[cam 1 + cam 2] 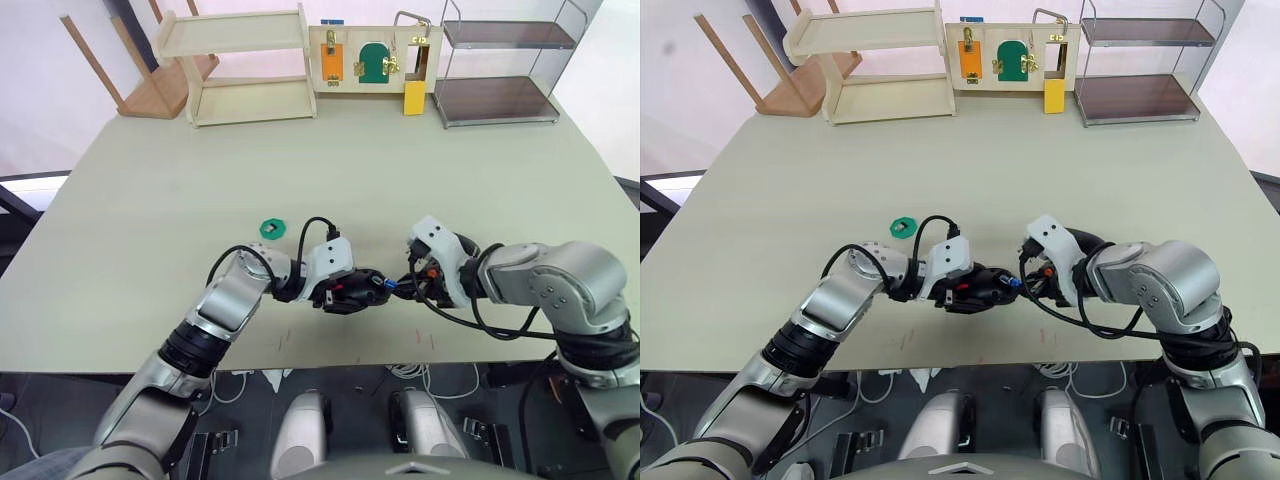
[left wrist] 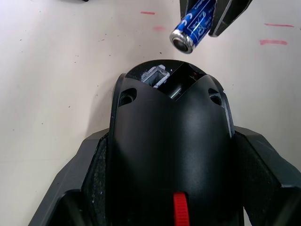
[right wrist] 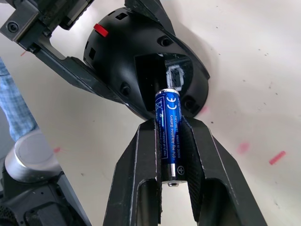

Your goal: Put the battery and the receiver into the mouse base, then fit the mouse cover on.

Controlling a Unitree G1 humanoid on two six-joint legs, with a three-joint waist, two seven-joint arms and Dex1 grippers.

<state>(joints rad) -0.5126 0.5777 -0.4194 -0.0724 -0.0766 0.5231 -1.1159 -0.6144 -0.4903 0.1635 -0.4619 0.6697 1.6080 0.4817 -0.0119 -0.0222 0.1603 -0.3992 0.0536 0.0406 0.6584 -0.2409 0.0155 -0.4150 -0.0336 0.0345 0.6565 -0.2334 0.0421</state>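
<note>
Right wrist view shows the right gripper (image 3: pixel 170 155) clamped lengthwise on the battery (image 3: pixel 169 132), its leading end just at the mouth of the dark slot in the mouse base (image 3: pixel 141 61), which the left gripper (image 2: pixel 169 188) pinches from both sides above the table (image 1: pixel 150 200). The main risk, as I judge it, is a skewed entry: the battery seems slightly off the slot's axis, so its tip may catch on the rim, and a push could then slide it back between the fingers or twist the base in the left hold. Polarity could also be wrong, since I cannot tell which way the contacts face. The battery is a glossy blue cylinder with white print and a metal end cap. The base is matte black, rounded, with a red tab and a pale rectangular pocket beside the slot.
</note>
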